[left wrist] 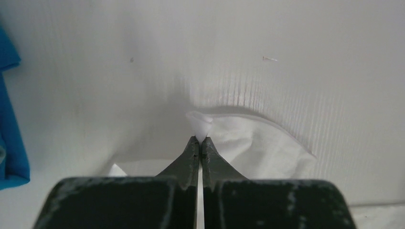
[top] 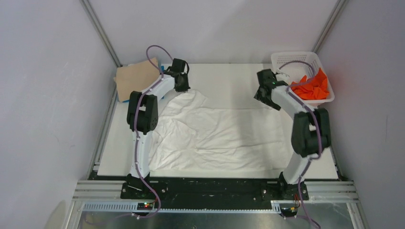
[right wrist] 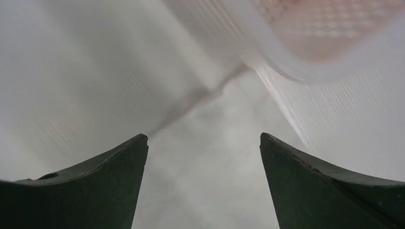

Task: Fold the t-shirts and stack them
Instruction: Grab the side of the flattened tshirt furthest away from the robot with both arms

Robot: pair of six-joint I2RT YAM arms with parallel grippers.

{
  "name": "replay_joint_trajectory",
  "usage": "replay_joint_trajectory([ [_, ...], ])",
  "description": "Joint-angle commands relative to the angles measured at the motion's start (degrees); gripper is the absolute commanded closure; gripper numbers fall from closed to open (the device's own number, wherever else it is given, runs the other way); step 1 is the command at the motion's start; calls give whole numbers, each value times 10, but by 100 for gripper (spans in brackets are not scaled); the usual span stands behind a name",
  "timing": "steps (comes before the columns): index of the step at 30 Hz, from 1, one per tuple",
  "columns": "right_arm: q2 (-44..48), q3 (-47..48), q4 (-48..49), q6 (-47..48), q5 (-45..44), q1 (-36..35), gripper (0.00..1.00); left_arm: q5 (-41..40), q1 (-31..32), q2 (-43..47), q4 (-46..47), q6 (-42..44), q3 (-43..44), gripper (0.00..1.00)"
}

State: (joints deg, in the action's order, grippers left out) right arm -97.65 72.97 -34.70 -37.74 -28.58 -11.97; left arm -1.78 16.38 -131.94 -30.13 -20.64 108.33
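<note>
The thin white t-shirt (top: 210,131) lies spread and wrinkled across the middle of the table. My left gripper (top: 185,89) is shut on its far left corner; in the left wrist view the jaws (left wrist: 200,139) pinch a small fold of white cloth (left wrist: 253,143). My right gripper (top: 261,98) is open and empty just above the shirt's far right corner (right wrist: 204,138). The beige-tan shirt (top: 135,78) lies folded at the far left on the blue shirt (left wrist: 9,133). The orange shirt (top: 313,88) is in the basket.
The white lattice basket (top: 296,57) stands at the far right corner, close to my right gripper; its wall shows in the right wrist view (right wrist: 296,52). Grey enclosure walls surround the table on three sides.
</note>
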Motion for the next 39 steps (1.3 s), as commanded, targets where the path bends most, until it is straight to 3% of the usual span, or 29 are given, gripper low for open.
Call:
replay_joint_trajectory([
  [1, -121, 169, -99, -20, -86, -25, 9, -1, 4, 58, 14, 25, -16, 100],
  [4, -219, 250, -183, -26, -114, -29, 9, -2, 4, 63, 17, 27, -23, 100],
  [7, -261, 287, -205, -35, -126, -28, 8, 1, 4, 65, 20, 29, -27, 100],
  [14, -297, 277, -225, -46, -114, -14, 9, -12, 3, 77, 22, 36, -41, 100],
  [19, -276, 235, -220, -61, -96, 0, 16, -14, 3, 81, 24, 39, -44, 100],
  [25, -247, 195, -213, -83, -68, 32, 31, -24, 1, 86, 26, 41, -44, 100],
  [30, -243, 194, -219, -95, -65, 46, 50, -21, -2, 89, 28, 40, -44, 100],
  [36, -250, 207, -233, -105, -64, 54, 60, -16, -7, 83, 30, 39, -38, 100],
  [39, -257, 216, -232, -103, -61, 54, 73, -15, -8, 84, 31, 41, -38, 100],
])
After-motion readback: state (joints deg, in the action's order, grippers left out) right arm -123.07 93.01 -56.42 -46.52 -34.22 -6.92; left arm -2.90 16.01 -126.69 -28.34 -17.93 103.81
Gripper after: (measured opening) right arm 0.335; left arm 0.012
